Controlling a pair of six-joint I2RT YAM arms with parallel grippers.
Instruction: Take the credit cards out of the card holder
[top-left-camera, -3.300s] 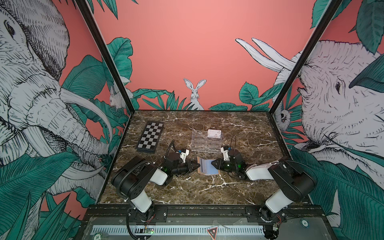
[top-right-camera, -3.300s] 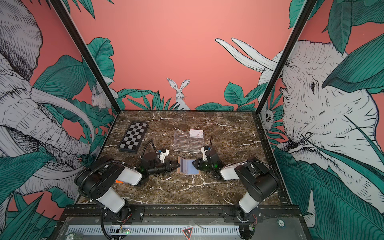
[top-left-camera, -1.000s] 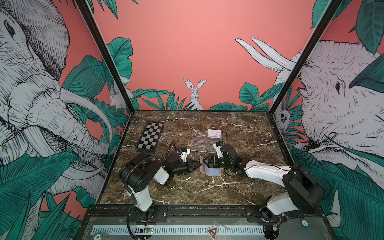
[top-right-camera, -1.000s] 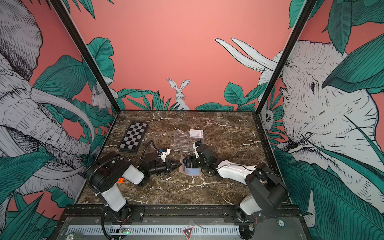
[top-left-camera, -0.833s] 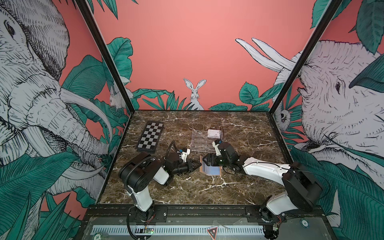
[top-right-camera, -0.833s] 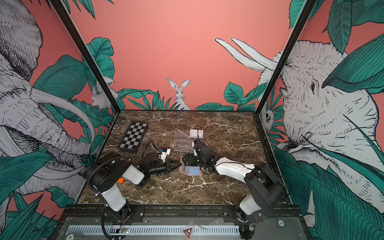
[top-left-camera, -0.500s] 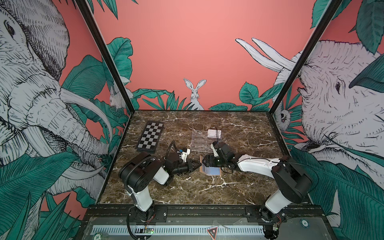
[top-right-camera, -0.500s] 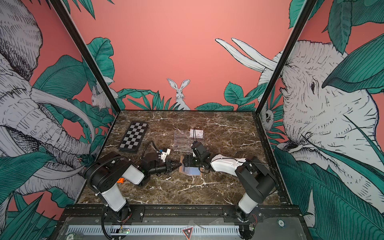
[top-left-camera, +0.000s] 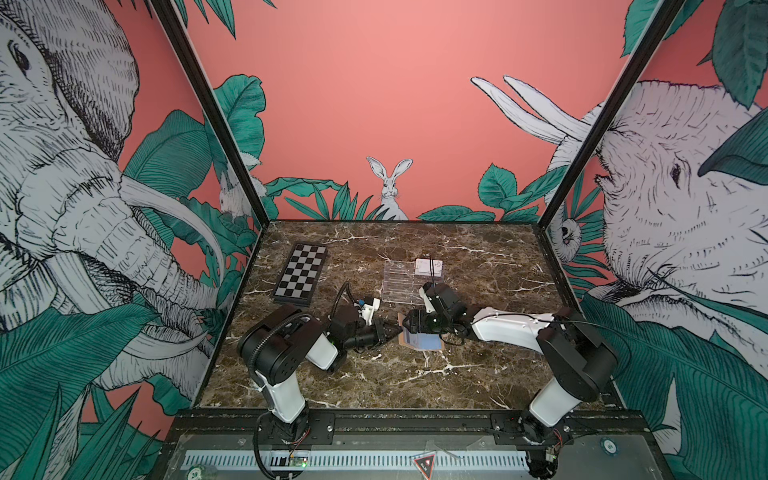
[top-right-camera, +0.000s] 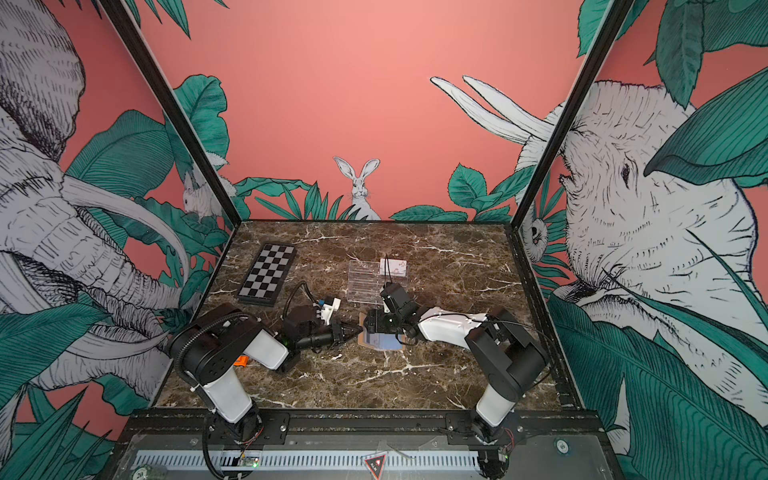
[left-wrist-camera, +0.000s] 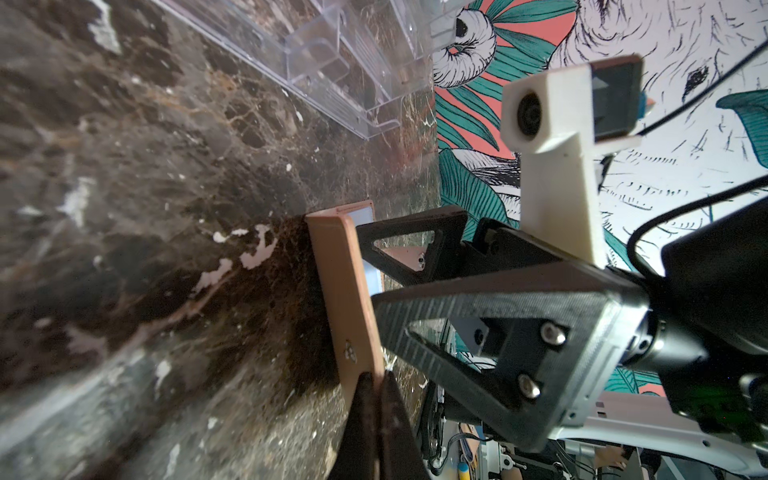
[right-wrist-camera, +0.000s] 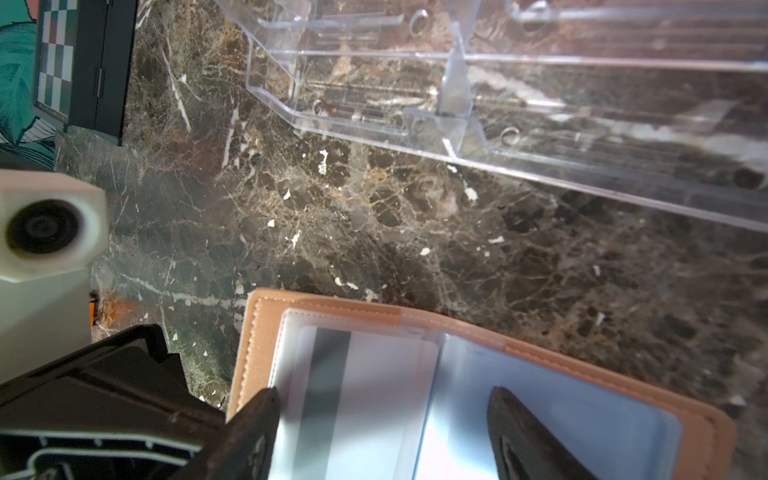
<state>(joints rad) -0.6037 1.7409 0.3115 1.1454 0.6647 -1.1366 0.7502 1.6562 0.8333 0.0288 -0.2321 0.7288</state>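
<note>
Right gripper (right-wrist-camera: 382, 399), newly swung over the open card holder (right-wrist-camera: 257, 332), jaws wide astride a sleeved credit card (right-wrist-camera: 332, 374); left gripper (left-wrist-camera: 377, 380) pinches its edge, anchoring it for extraction.

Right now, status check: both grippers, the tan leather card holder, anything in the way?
Left gripper shut on tan leather card holder, at its edge. Right gripper open, straddling its sleeved cards; none gripped. Clear acrylic rack beyond, apart.
</note>
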